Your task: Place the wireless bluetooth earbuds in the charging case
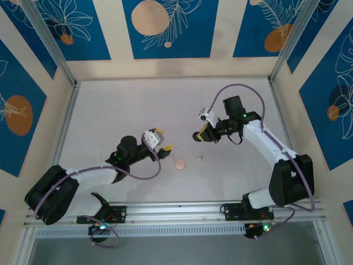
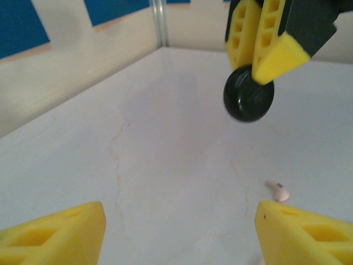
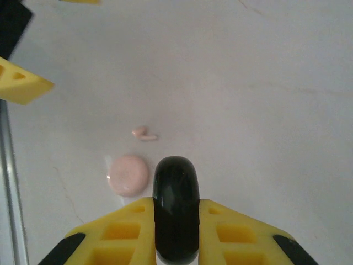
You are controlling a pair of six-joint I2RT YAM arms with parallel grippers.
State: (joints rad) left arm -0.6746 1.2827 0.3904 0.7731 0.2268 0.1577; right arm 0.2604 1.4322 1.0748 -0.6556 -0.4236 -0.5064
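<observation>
Left tool (image 2: 179, 223): yellow fingers spread wide, nothing between them, well above the surface (image 1: 138, 110). Right tool (image 3: 175, 205): fingers pressed onto a black case (image 3: 175, 176), pinching it on edge by its flat faces, rim pointing forward. It appears lifted off the surface.

Two pink buds lie loose on the surface, touching neither tool. From the right wrist one sits ahead of the black case and slightly left. From the left wrist the other is just past the right-hand finger tip, below the hanging black case. From above they lie between the two tools, one just left and one just right of the pink case (image 1: 180, 164). Buds and pink case are close but apart. The pink case lies flat in front of the left tool.

Black case: glossy round puck with a smooth rounded rim. Pink case: matte pale disc, slightly domed. Buds: tiny, stemmed, pale pink, with a darker tip end. Fingers are yellow plastic wedges with open cut-out cells.

Surface: pale pinkish-white and matte, with faint hairline marks. Aluminium rails (image 1: 182, 208) run along the near edge and posts stand at the back corners. Walls (image 1: 165, 27) are cream panels with blue insets showing white leaf outlines and orange circles. The arms are white and black with purple cables.
</observation>
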